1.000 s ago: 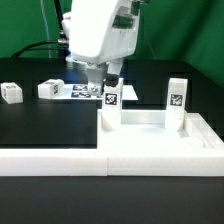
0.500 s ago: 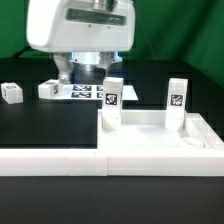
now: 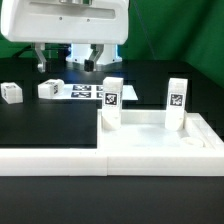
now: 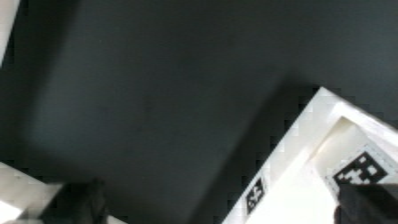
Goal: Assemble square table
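Observation:
The square table's white slab (image 3: 150,130) lies at the exterior view's right front. Two tagged white legs (image 3: 113,102) (image 3: 177,101) stand upright on its far corners. Two more legs (image 3: 11,93) (image 3: 50,88) lie loose on the black table at the left. My gripper (image 3: 63,58) hangs open above the table well to the left of the left upright leg, nothing between its fingers (image 3: 88,56). In the wrist view the gripper (image 4: 222,212) faces bare black table, with a white tagged part (image 4: 329,170) off to one side.
The marker board (image 3: 84,92) lies flat behind the slab. A long low white border wall (image 3: 50,160) runs along the front edge. A green backdrop closes the back, and the arm's white body (image 3: 65,20) fills the top of the exterior view.
The arm has lifted away from the left upright leg and shifted toward the exterior view's left, looming larger. The jaws stayed open; no part moved.

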